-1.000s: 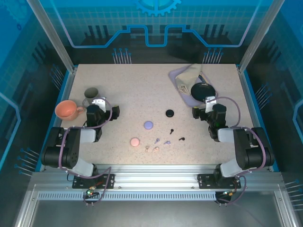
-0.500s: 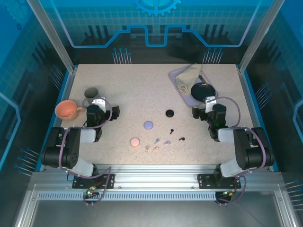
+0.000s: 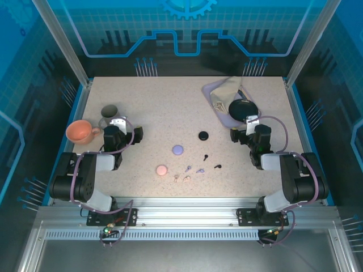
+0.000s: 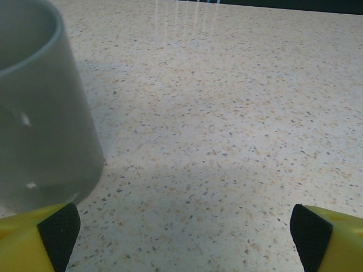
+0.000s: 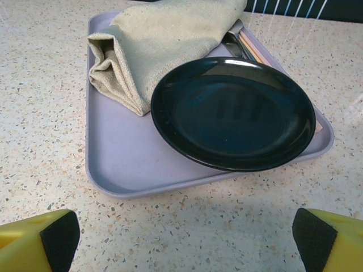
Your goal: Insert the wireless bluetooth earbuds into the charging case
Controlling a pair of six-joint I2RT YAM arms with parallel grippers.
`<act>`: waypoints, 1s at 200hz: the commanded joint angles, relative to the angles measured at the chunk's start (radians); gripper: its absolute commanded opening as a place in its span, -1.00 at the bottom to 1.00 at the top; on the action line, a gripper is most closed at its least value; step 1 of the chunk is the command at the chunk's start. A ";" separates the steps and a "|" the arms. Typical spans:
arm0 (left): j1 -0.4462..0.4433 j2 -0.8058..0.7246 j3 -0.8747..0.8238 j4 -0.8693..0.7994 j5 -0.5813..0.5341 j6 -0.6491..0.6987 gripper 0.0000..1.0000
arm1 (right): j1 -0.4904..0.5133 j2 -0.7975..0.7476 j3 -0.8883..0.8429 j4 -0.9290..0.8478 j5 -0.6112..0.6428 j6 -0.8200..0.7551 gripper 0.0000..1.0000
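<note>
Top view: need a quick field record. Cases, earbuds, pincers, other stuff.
cases: black case, lavender case, pink case, mid-table, apart
earbuds: all six loose on the table near the cases; black earbuds, lavender earbuds, pink earbuds
left pincer: open, empty, beside grey cup
right pincer: open, empty, facing tray
tray contents: black plate, folded cloth
other: orange cup, left side

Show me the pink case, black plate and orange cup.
pink case (image 3: 161, 169), top external view, centre of its top.
black plate (image 5: 232, 113), right wrist view, its middle.
orange cup (image 3: 79, 131), top external view, inner bowl.
</note>
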 commanded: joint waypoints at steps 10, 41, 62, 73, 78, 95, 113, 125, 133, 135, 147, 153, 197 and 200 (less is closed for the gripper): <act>0.008 -0.128 0.049 -0.157 -0.121 -0.063 0.98 | -0.033 -0.110 0.088 -0.184 0.007 0.041 1.00; 0.007 -0.294 0.150 -0.513 -0.102 -0.194 0.98 | -0.027 -0.251 0.194 -0.476 -0.060 0.026 1.00; 0.006 -0.384 0.205 -0.689 0.000 -0.302 0.98 | -0.006 -0.293 0.310 -0.706 -0.119 0.011 1.00; 0.007 -0.433 0.211 -0.740 0.035 -0.359 0.98 | 0.012 -0.298 0.362 -0.806 -0.150 -0.007 1.00; 0.006 -0.456 0.216 -0.763 0.046 -0.370 0.98 | 0.021 -0.299 0.389 -0.846 -0.161 -0.018 1.00; 0.006 -0.535 0.231 -0.866 0.059 -0.418 0.98 | 0.066 -0.287 0.467 -0.982 -0.209 -0.085 1.00; 0.007 -0.606 0.243 -0.968 0.095 -0.447 0.98 | 0.123 -0.247 0.580 -1.138 -0.265 -0.218 1.00; 0.006 -0.644 0.248 -1.020 0.128 -0.453 0.97 | 0.160 -0.207 0.647 -1.234 -0.290 -0.324 1.00; 0.006 -0.666 0.250 -1.049 0.146 -0.462 0.98 | 0.181 -0.175 0.684 -1.292 -0.314 -0.400 1.00; 0.006 -0.671 0.250 -1.055 0.150 -0.463 0.98 | 0.185 -0.167 0.691 -1.305 -0.321 -0.419 1.00; 0.006 -0.699 0.248 -1.081 0.174 -0.474 0.98 | 0.211 -0.120 0.739 -1.371 -0.347 -0.530 1.00; 0.007 -0.711 0.245 -1.090 0.184 -0.480 0.98 | 0.222 -0.094 0.765 -1.408 -0.352 -0.585 1.00; 0.006 -0.767 0.254 -1.136 0.193 -0.479 0.98 | 0.266 0.118 1.001 -1.630 -0.326 -0.849 1.00; 0.006 -0.769 0.255 -1.140 0.192 -0.478 0.98 | 0.270 0.135 1.017 -1.643 -0.319 -0.852 1.00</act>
